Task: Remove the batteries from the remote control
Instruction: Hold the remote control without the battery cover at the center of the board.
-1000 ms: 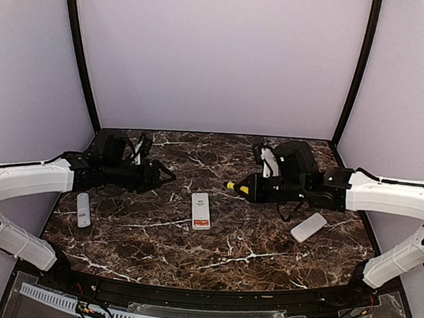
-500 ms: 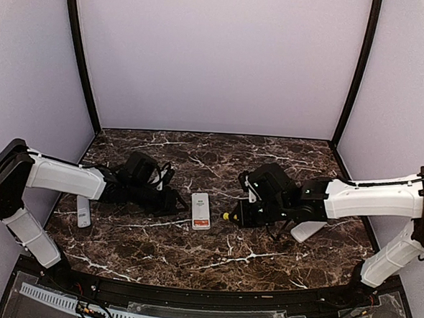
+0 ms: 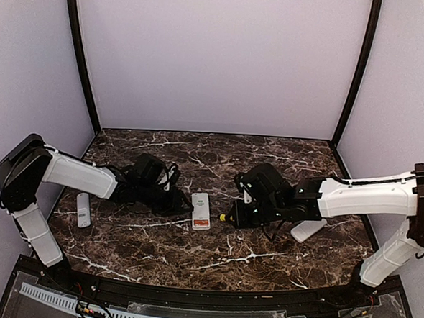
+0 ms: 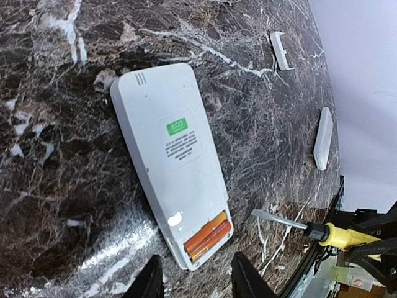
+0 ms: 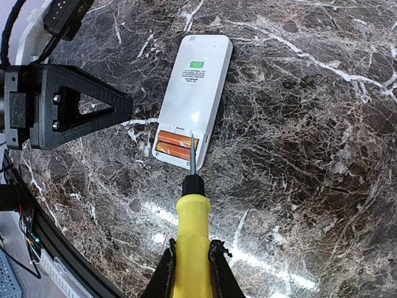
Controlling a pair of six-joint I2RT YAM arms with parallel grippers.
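White slab-shaped plastic remote control (image 3: 201, 209) lies back-up mid-table. Its cover is off and the compartment at its near end is open. Two orange-red cylindrical batteries (image 5: 177, 144) sit side by side in it, both seated.

Right gripper (image 5: 191, 276) is clamped tight on the yellow-handled screwdriver (image 5: 192, 217). The thin steel blade points at the batteries, tip at the compartment's edge; cannot tell whether it touches. Left gripper (image 4: 197, 280) is partly spread with nothing in it. Its black fingers (image 4: 152, 279) stand just off the remote's battery end, apart from it as far as the wrist view shows.

Risks, as I judge them:
- The remote is unpinned. A prying push from the blade would likely skate or spin it on the glossy top rather than lift a cell.
- The blade could skip off a round battery and gouge the plastic or catch a contact.
- A freed cell may pop out and roll, since the top looks smooth and level.
- Both tools crowd the same end, so left fingers closing there could knock the blade or cover the compartment.

Surface: dark brown marble-pattern tabletop (image 3: 264, 256), white veins, shiny, with lamp glare near the screwdriver. A second white remote (image 3: 83, 210) lies far left. A third white remote (image 3: 310, 227) lies right, half under the right arm.

Room: pale lilac walls (image 3: 218, 58), black corner posts (image 3: 80, 57).
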